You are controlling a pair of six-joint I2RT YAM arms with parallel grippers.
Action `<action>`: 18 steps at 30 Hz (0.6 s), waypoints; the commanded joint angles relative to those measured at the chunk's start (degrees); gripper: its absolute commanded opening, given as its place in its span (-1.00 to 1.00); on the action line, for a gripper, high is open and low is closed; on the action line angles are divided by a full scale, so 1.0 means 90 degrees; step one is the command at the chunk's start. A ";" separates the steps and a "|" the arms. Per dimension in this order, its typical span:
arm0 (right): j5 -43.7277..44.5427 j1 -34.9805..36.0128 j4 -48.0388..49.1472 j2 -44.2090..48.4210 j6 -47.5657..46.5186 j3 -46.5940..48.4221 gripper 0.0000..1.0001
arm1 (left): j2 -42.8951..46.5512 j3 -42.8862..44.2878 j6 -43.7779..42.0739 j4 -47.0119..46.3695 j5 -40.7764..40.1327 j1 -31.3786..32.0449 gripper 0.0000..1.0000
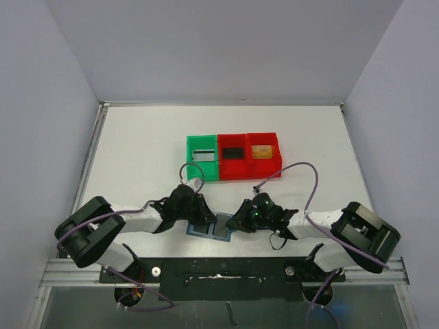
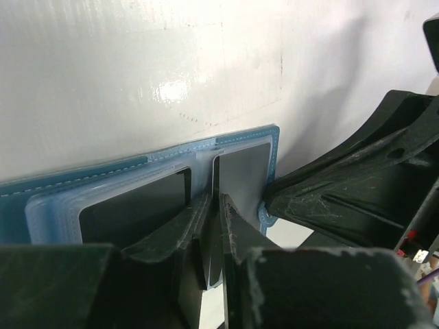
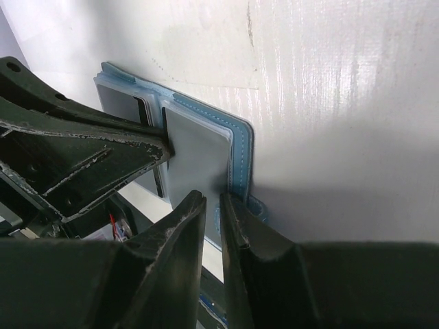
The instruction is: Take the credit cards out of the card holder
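Observation:
The light-blue card holder [image 1: 221, 221] lies open on the white table between my two grippers. In the left wrist view its blue edge [image 2: 103, 175] frames clear sleeves with a dark card [image 2: 137, 205] and a grey credit card [image 2: 243, 171]. My left gripper [image 2: 215, 200] is shut on the thin edge of the grey card; in the top view it [image 1: 200, 218] is at the holder's middle. My right gripper [image 3: 212, 200] is shut on the holder's near edge beside its blue border [image 3: 241, 154], with the grey card [image 3: 195, 151] just ahead; in the top view it [image 1: 235, 223] is at the holder's right side.
A green bin [image 1: 191, 159] and two red bins [image 1: 221, 159] [image 1: 264, 162] stand in a row behind the holder. The two grippers are very close together: the right one [image 2: 343, 185] fills the right of the left wrist view. The table's front edge is just in front of the holder.

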State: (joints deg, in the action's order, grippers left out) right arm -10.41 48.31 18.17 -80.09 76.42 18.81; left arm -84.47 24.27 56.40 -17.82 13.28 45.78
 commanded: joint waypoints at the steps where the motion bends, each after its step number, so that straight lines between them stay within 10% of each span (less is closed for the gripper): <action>1: 0.0199 0.0197 -0.0284 -0.0609 0.0005 -0.0130 -0.64 | -0.0021 -0.0290 0.0621 -0.0986 0.0626 0.0282 -0.84; 18: 0.0555 0.0185 -0.1145 -0.0531 -0.0138 0.0213 -0.61 | 0.0720 -0.0550 0.0852 -0.1291 0.0738 0.0061 -1.00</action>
State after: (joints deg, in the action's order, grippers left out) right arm -11.00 48.31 17.82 -81.21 77.21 19.79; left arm -81.06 18.59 62.57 -24.69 11.68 45.58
